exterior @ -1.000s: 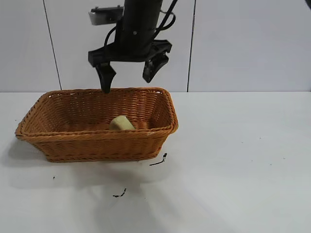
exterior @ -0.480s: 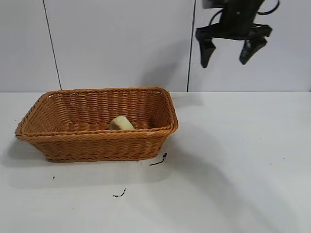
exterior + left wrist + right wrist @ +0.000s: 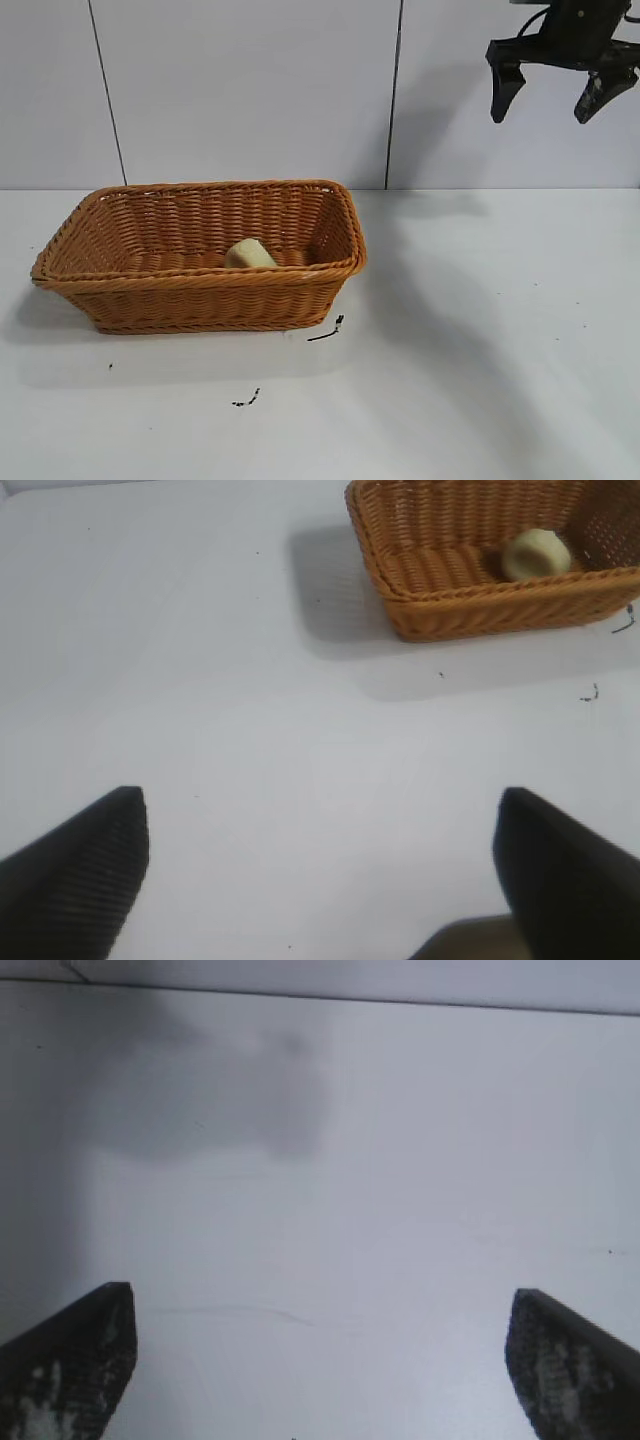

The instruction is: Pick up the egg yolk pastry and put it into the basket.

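The egg yolk pastry point(image 3: 250, 254), a small pale yellow lump, lies inside the orange-brown wicker basket point(image 3: 200, 290) at the table's left. It also shows in the left wrist view point(image 3: 536, 554), within the basket point(image 3: 480, 605). My right gripper point(image 3: 541, 118) is open and empty, high in the air at the upper right, far from the basket. In the right wrist view, the right gripper point(image 3: 320, 1295) is open over bare white table. My left gripper point(image 3: 320, 800) is open and empty, well away from the basket, and out of the exterior view.
The white table point(image 3: 480, 330) runs right of the basket. Small black marks point(image 3: 328, 330) lie on it by the basket's front corner, with another mark point(image 3: 247, 400) nearer the front. A white panelled wall point(image 3: 250, 90) stands behind.
My right gripper has moved from above the basket's back rim up and to the right, open and empty throughout. The pastry and basket have not moved.
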Tool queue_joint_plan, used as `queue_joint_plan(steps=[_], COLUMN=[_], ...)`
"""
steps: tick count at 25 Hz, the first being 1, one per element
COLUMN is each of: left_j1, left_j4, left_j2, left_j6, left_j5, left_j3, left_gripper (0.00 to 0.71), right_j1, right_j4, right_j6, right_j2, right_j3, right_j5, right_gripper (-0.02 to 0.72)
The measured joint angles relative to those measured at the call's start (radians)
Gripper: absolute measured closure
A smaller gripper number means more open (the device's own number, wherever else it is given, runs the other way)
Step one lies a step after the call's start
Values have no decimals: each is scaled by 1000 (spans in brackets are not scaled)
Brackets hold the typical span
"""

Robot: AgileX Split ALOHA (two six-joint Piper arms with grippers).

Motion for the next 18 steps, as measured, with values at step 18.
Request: queue_joint_plan(steps=[18], left_j1=[0], left_j4=[0], left_j2=[0], left_j6=[0], left_j5=[0], left_j3=[0], left_gripper=[14], right_j1=[0], right_j4=[1], right_j6=[-36], right_j2=[-1058], right_j3=[1179], right_j5=[-1], right_gripper=[10])
